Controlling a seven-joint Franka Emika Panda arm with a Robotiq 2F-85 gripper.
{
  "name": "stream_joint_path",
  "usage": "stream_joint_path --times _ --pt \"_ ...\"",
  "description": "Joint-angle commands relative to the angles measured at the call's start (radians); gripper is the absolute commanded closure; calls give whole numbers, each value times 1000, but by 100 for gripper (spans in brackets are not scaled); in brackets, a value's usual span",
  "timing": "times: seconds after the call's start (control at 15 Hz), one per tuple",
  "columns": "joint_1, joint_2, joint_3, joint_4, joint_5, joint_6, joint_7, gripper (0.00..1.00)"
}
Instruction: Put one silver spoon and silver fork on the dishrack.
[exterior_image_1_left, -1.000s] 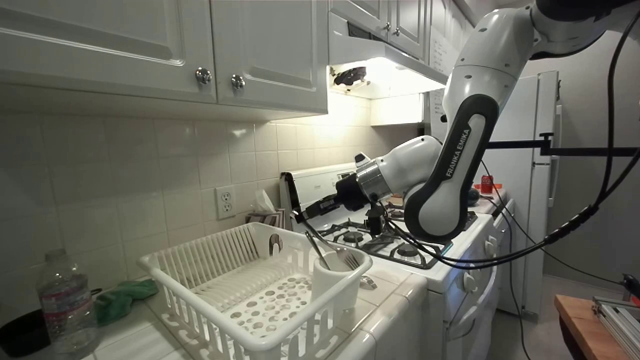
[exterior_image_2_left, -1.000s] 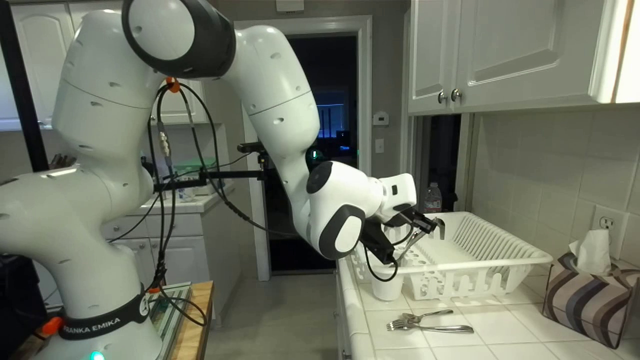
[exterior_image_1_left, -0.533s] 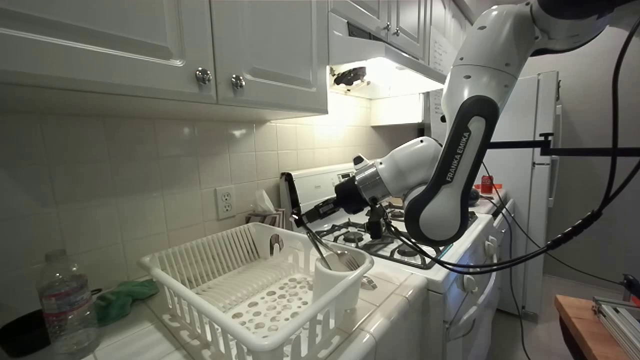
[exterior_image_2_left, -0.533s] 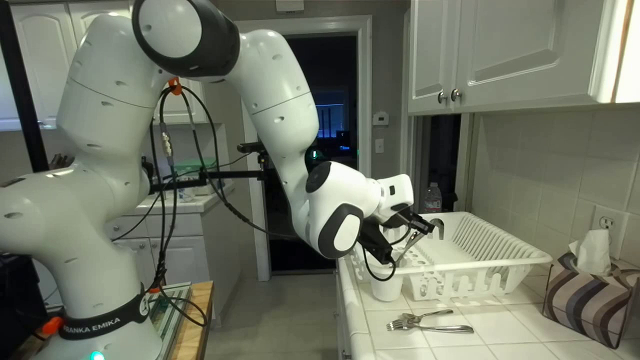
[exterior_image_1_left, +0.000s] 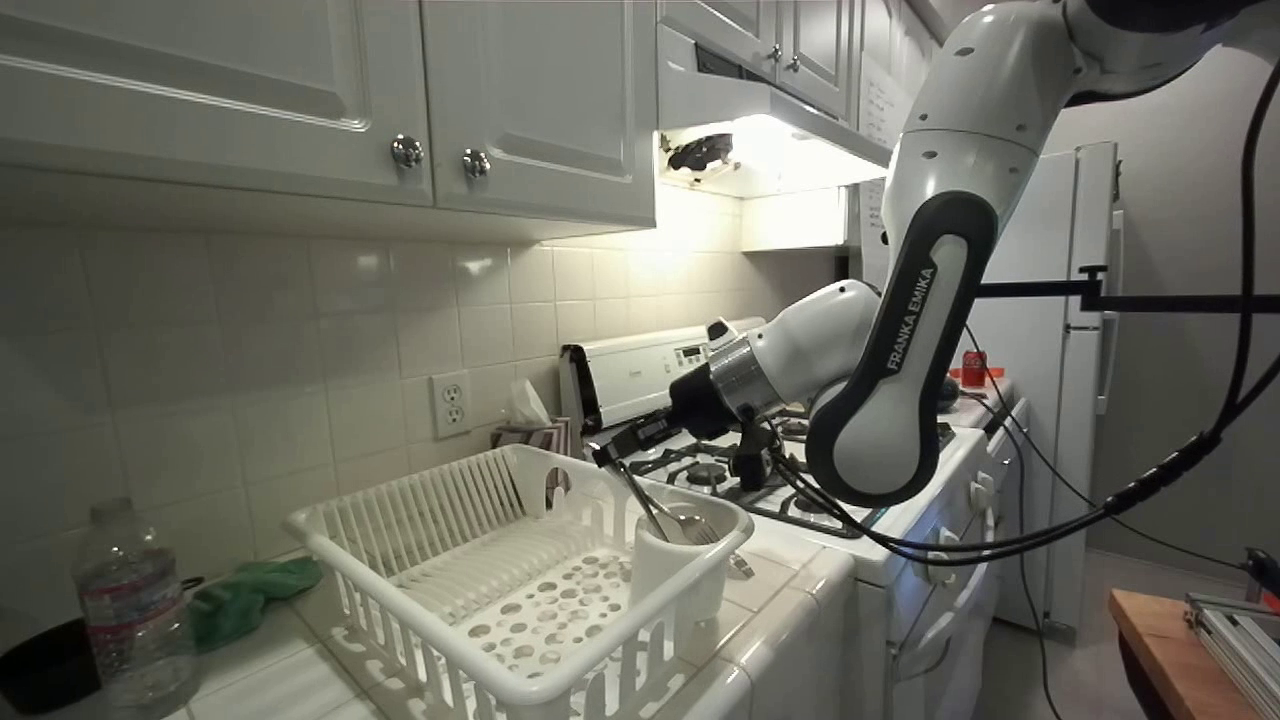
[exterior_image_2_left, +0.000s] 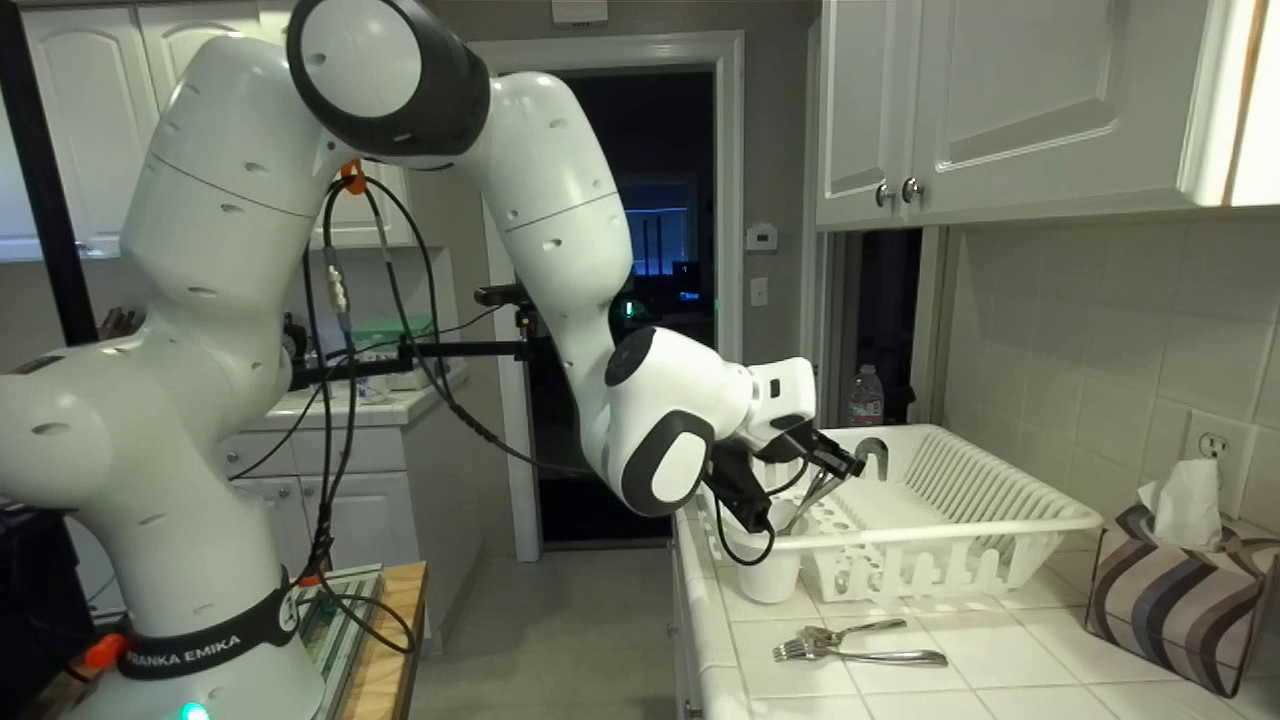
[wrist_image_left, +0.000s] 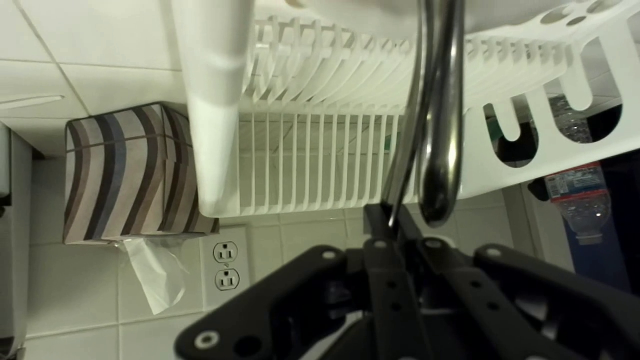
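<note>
The gripper (exterior_image_1_left: 604, 455), clamped on a silver fork (exterior_image_1_left: 696, 528), sits lower at centre frame than a second ago in an exterior view, the tines further down at the mouth of the white cup (exterior_image_1_left: 668, 577). The dishrack (exterior_image_1_left: 420, 617), lower centre, stands slightly further right.

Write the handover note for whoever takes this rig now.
Gripper: shut, apparently on the fork; its tines are at the mouth of the white cup.
Things: cup at a corner of the dishrack; a second silver handle leads into the cup, head hidden. More cutlery lies on the counter.
Done: fork is at the cup, not yet released.
Left: probably release it, back off; check whether the second silver handle is the spoon's.
</note>
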Motion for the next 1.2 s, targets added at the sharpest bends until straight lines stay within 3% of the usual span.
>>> stream_joint_path --times 0.0,0.6,0.73,1.13 --pt "48 -8 -26 -39 74 15 -35 99" --pt "97 1 -52 -33 147 11 -62 99" --pt "99 -1 -53 -32 151 8 -62 68" --pt "105 -2 -57 -34 152 7 -62 27"
